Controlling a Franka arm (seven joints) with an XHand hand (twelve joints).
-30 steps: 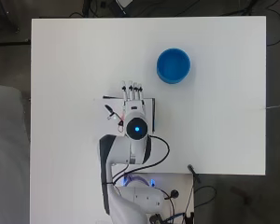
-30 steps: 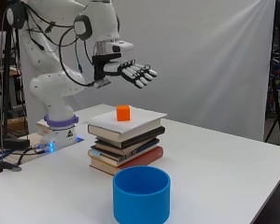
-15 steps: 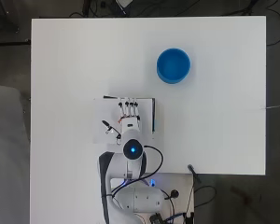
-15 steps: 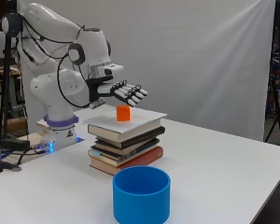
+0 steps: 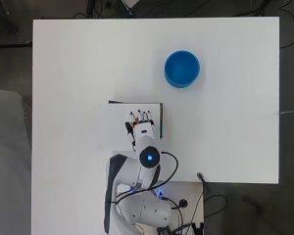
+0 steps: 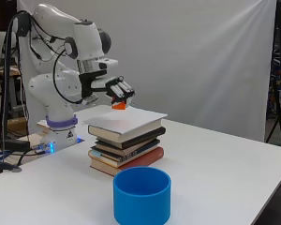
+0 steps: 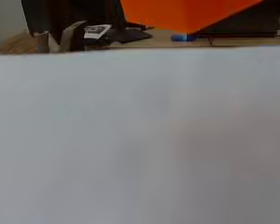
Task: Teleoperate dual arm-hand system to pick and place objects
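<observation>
Even, bright light washes the white tabletop (image 5: 225,147) with only faint, soft shadows. The wrist view is blurred and out of focus.

A: Is any text, label or number legible here?
B: None; the book (image 6: 126,140) spines in the side view and a small tag (image 7: 97,31) in the wrist view are too blurred to read
</observation>
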